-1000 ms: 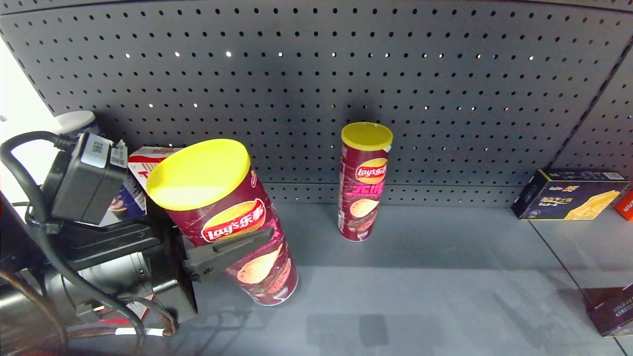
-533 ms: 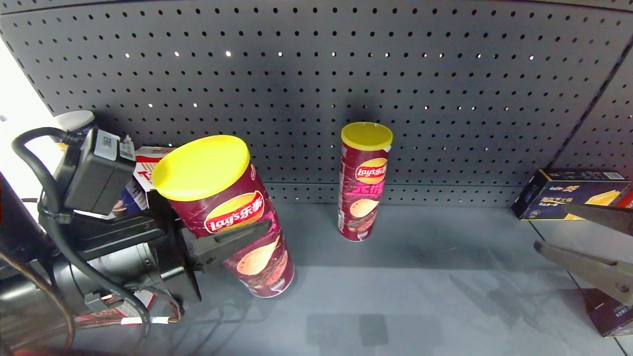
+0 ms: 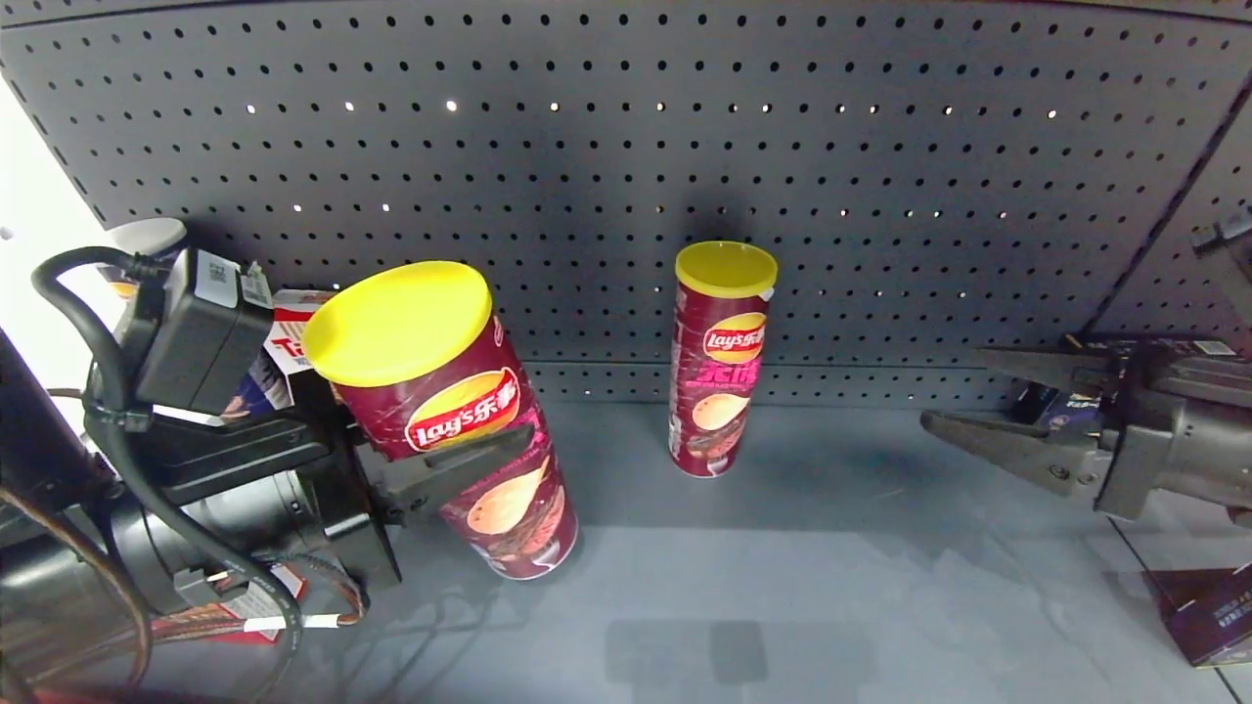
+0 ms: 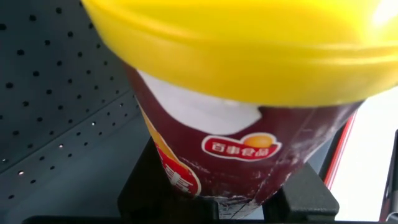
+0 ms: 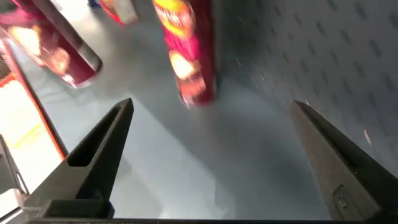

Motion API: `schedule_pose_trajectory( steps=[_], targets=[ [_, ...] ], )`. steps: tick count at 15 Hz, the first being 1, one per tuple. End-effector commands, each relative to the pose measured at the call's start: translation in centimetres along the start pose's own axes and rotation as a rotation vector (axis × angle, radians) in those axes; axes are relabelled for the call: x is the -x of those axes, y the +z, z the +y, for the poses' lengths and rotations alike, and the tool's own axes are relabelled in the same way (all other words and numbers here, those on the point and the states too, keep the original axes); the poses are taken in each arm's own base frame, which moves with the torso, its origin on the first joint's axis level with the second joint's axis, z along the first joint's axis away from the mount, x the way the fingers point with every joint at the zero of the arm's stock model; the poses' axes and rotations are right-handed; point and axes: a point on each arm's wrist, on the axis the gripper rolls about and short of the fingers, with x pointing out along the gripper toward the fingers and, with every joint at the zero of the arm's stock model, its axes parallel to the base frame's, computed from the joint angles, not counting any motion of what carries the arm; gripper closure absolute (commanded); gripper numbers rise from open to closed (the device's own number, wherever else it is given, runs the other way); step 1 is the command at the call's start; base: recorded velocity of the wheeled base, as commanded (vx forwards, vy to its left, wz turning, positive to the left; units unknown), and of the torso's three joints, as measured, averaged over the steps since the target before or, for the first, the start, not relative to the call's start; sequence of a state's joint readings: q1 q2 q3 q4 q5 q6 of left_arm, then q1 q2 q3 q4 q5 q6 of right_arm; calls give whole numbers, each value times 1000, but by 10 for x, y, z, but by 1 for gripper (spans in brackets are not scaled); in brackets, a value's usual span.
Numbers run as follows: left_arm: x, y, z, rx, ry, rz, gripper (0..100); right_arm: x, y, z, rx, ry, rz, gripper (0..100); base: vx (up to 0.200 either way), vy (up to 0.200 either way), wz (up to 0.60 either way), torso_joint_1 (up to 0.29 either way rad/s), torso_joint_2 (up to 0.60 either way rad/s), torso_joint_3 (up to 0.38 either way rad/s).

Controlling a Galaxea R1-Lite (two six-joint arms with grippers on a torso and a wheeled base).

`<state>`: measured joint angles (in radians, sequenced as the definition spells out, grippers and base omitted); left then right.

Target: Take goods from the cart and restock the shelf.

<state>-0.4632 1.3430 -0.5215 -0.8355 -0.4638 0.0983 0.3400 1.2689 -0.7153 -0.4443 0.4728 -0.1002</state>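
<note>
Yellow-lidded can (image 3: pixel 460 430) leans tilted, clamped in your left gripper (image 3: pixel 458 416), over the shelf (image 3: pixel 782 587) at its left. Your right gripper (image 3: pixel 951 387) hangs spread wide and empty, right of the standing can (image 3: pixel 719 362).

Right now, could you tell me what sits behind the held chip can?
Behind the held can, a red-and-white box and the pegboard show. The can and left gripper cover most of the box.

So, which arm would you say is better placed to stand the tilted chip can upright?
Left: the left gripper holds the tilted chip can over the shelf; the right gripper hangs open, well aside.
</note>
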Motion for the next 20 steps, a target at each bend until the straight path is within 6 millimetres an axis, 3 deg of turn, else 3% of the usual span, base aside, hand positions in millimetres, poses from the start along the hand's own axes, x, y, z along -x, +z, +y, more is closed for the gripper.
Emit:
schedule_pose_trajectory(
  steps=[1,6,15,20],
  targets=[
    [-1,-4,0,8,-3,15,100,-42,-8,-19,20,93,3,0,0,0,0,0,0,0],
    [-2,-7,0,13,0,25,100,-87,-15,-40,135,283,-42,0,0,0,0,0,0,0],
    [-2,-6,1,11,0,21,100,-128,-15,-42,161,397,-66,0,0,0,0,0,0,0],
    [-10,-5,5,11,-2,21,100,-159,-25,-52,153,408,-54,0,0,0,0,0,0,0]
  ],
)
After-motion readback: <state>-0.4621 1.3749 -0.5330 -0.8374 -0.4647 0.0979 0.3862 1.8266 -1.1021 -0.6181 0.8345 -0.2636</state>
